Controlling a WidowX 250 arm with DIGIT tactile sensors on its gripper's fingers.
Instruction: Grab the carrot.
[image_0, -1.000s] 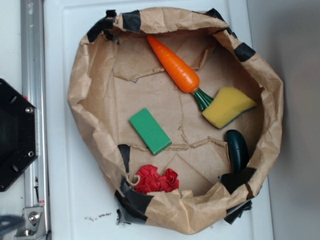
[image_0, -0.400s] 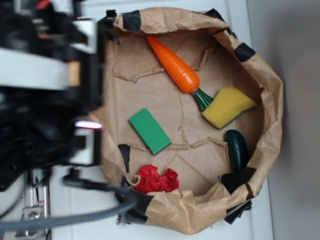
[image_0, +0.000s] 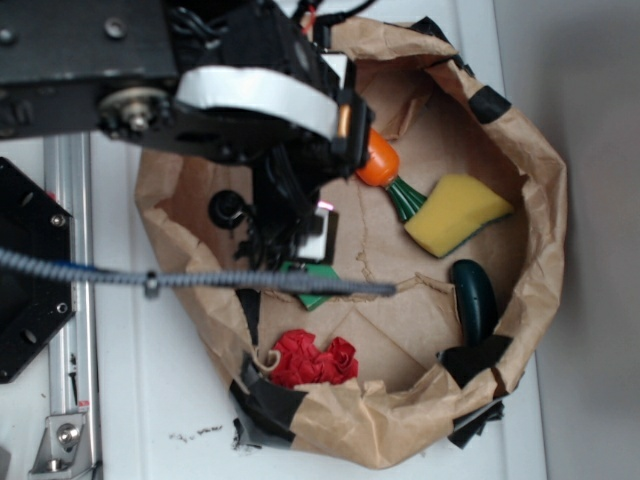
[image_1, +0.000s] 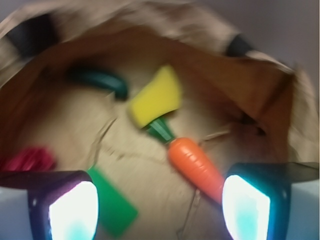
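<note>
The orange carrot (image_0: 378, 160) lies in the brown paper bag (image_0: 545, 215), its dark green stem (image_0: 405, 197) against the yellow sponge wedge (image_0: 455, 212). The arm hides most of it in the exterior view. In the wrist view the carrot (image_1: 192, 165) lies ahead, slanting toward the right finger (image_1: 247, 205), which covers its tip. My gripper (image_1: 159, 210) is open and empty, above the bag floor between the carrot and the green block (image_1: 112, 207). In the exterior view the gripper (image_0: 295, 225) hangs over the bag's left half.
A dark green oblong vegetable (image_0: 475, 298) lies by the bag's right wall. A red crumpled thing (image_0: 315, 360) sits at the bag's front. The green block (image_0: 318, 293) is partly under the arm. The crumpled bag walls rise all round. A metal rail (image_0: 62, 300) runs along the left.
The arm has swung in from the left over the bag. It now covers most of the carrot and part of the green block. The objects have not moved.
</note>
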